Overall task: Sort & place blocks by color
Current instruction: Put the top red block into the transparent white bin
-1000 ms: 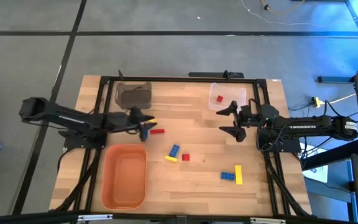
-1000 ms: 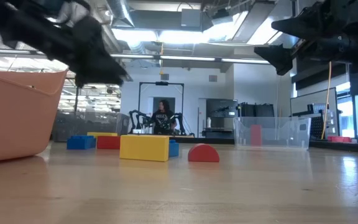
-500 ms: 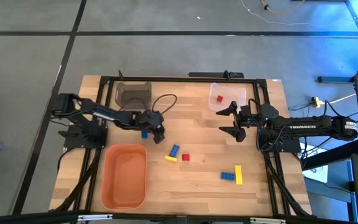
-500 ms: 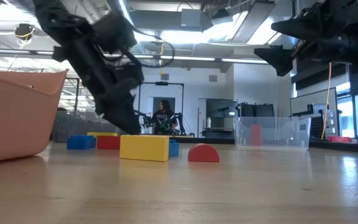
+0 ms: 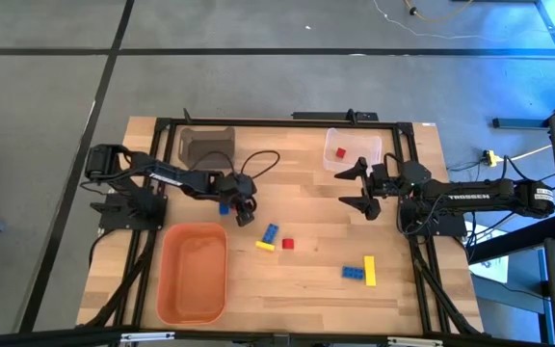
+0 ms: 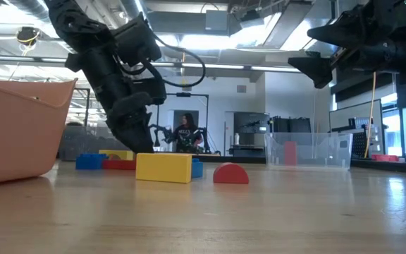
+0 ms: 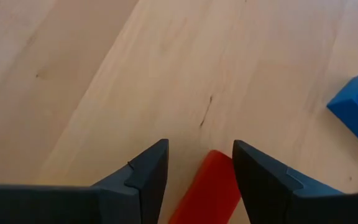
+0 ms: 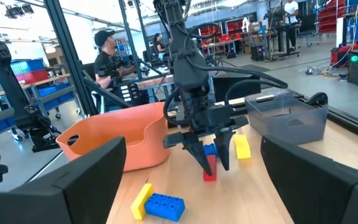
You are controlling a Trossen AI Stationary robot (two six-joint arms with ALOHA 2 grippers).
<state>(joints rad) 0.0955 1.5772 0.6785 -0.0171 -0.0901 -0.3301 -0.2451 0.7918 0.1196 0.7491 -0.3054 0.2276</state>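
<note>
The left gripper (image 7: 197,171) stands on the table near the grey bin (image 5: 206,146), its parted fingers straddling a red block (image 7: 207,190) without clamping it, so closing off-centre could squirt it sideways, while the right gripper (image 5: 362,188) waits wide open.

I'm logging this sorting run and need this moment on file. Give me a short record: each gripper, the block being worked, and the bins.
left gripper: down at the table, open fingers either side of a red block
right gripper: open, raised, waiting beside the clear bin
clear bin: holds one red piece
orange bin: no blocks visible inside
grey bin: looks empty
</note>
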